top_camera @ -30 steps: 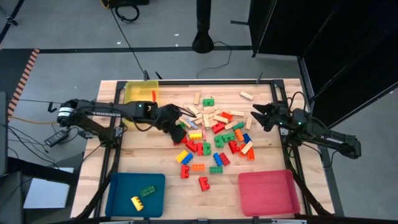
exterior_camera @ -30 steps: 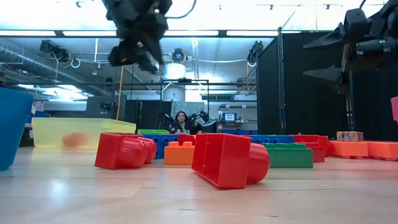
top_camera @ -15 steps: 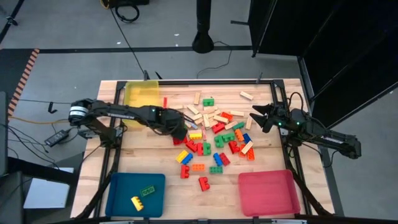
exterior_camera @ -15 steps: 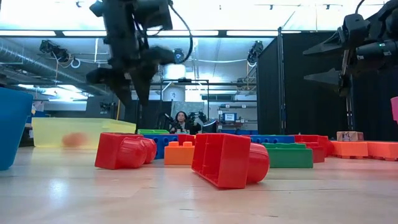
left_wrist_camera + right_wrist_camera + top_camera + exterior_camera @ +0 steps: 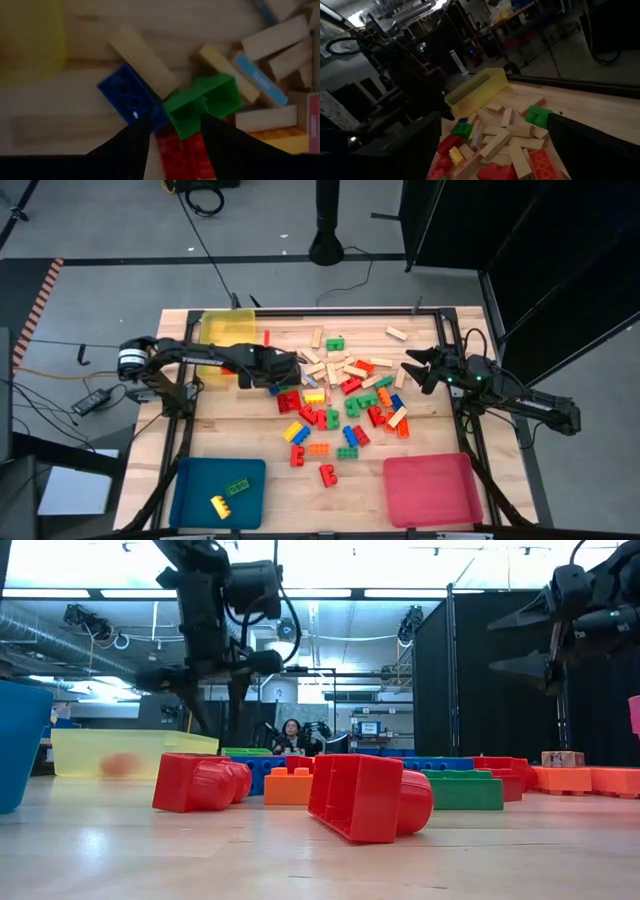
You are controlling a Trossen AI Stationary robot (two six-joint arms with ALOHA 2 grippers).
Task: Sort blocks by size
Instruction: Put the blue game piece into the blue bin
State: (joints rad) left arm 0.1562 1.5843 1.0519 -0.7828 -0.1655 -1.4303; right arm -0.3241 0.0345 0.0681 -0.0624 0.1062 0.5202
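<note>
The blocks (image 5: 345, 385), coloured studded bricks and pale wooden bars, lie in a loose pile on the middle of the wooden table. My left gripper (image 5: 287, 370) hangs open over the pile's left edge, pointing steeply down, nothing between its fingers. In the left wrist view, my left gripper (image 5: 172, 132) has a red brick (image 5: 175, 150) below the gap, with a green brick (image 5: 200, 102) and a blue brick (image 5: 131, 99) just beyond. My right gripper (image 5: 410, 370) waits open and level at the table's right side, clear of the blocks.
A yellow tray (image 5: 228, 330) stands at the far left. A blue tray (image 5: 200, 480), holding a green and a yellow brick, is at the near left, and a pink tray (image 5: 432, 488) at the near right. Bare wood lies between the two near trays.
My left gripper has sunk toward the pile's left edge and shifted a little toward the table's far edge. It has rolled about its own axis, so in the low view its fingers now spread side by side.
</note>
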